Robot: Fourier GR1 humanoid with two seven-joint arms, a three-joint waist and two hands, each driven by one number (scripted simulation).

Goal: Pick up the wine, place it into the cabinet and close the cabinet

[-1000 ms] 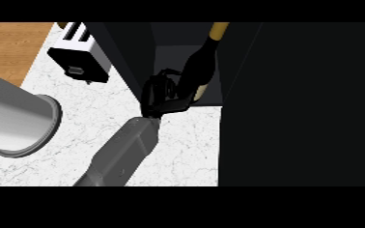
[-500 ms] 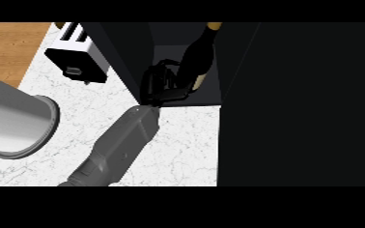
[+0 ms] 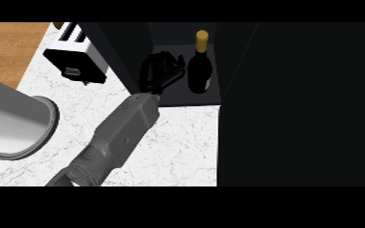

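Stands the wine (image 3: 200, 72) upright on the floor of the open cabinet (image 3: 187, 99), tilted in the grasp only half a second ago. Shows the left hand (image 3: 161, 71) just beside the wine, fingers loosened and no longer wrapped round it. Marks, by the look of it, placement done, leaving only withdrawal and closing the cabinet.

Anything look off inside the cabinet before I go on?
Nothing stands out. The wine bottle stands upright inside the cabinet, with no tilt and no spill. The left hand is just to its left, fingers not curled round it.
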